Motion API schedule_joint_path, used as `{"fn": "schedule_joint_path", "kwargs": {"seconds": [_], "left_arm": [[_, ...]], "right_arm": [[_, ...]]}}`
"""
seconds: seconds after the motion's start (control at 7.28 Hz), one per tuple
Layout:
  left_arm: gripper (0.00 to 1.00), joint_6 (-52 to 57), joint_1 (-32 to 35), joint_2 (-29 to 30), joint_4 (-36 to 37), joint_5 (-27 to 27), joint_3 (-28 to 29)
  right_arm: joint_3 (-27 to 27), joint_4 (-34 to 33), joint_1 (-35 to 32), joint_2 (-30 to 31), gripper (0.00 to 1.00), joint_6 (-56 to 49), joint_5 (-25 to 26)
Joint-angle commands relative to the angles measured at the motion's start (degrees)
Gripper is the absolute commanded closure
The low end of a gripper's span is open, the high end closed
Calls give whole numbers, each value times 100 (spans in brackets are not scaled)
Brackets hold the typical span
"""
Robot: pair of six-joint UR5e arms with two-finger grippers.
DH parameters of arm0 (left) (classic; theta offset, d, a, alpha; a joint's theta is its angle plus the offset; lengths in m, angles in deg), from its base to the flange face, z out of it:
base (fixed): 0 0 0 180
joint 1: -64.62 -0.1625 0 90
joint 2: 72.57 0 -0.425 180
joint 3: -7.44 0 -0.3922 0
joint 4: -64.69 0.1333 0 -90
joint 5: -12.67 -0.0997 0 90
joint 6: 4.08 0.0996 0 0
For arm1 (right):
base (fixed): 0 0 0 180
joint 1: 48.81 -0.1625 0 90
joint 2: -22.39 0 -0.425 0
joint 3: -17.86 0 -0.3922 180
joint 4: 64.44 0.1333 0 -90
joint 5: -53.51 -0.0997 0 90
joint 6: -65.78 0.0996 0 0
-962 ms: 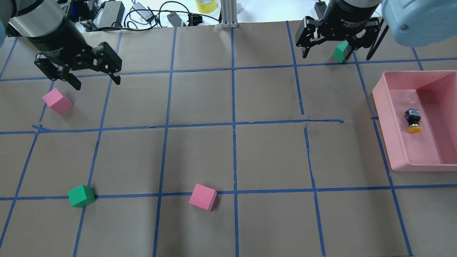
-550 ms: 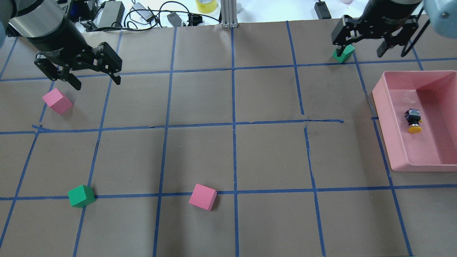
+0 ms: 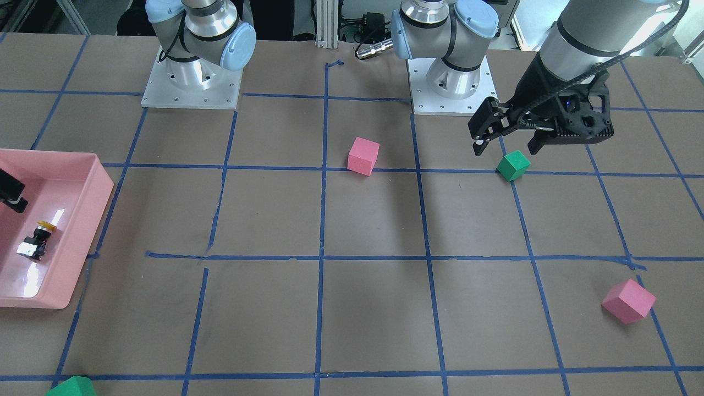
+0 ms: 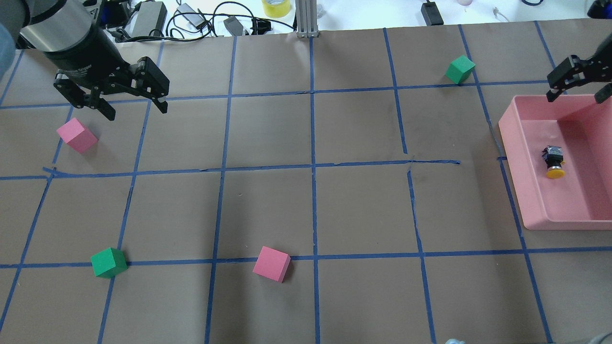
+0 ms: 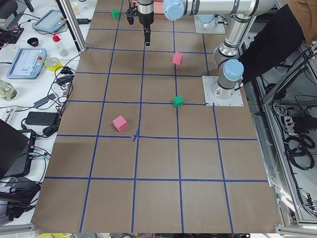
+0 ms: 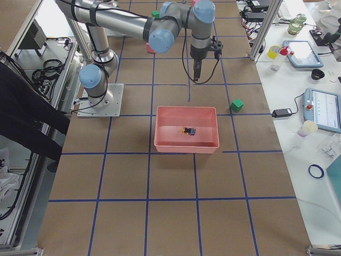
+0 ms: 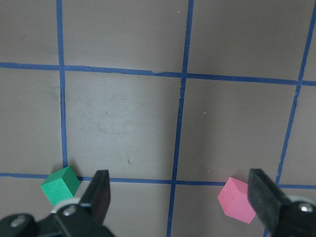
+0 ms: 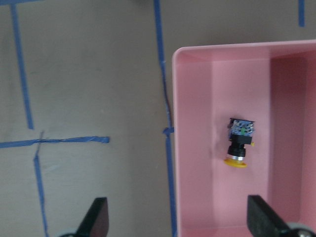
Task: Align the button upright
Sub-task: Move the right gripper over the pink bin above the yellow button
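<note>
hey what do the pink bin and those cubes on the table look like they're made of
Pink bin: likely moulded plastic, smooth and slightly glossy. Its floor shows bright reflections and its corners are rounded. Pink cube and green cube, like the others: probably foam, matte, flat colour, no shine.

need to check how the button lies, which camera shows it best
The right wrist-mounted view: the button is largest there, lying on its side in the pink tray, base and yellow cap both clear. Overhead, front-facing and exterior right show it smaller; exterior left and left wrist do not show it.
</note>
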Motion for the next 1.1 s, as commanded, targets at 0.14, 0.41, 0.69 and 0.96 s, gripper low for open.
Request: {"fn": "schedule_joint_path", "kwargs": {"seconds": [0.14, 0.41, 0.69, 0.96], "left_arm": [[0, -5, 8, -8, 4, 8, -22], [0, 4, 17, -61, 4, -18, -4], [0, -5, 17, -52, 4, 16, -22], [0, 4, 17, -44, 13, -10, -170]], "right_arm": [[-667, -1728, 330, -752, 0, -420, -14], [-1038, -1891, 331, -763, 0, -429, 30], [-1127, -2182, 348, -859, 0, -438, 74], [-1179, -2199, 383, -1017, 0, -586, 74]]}}
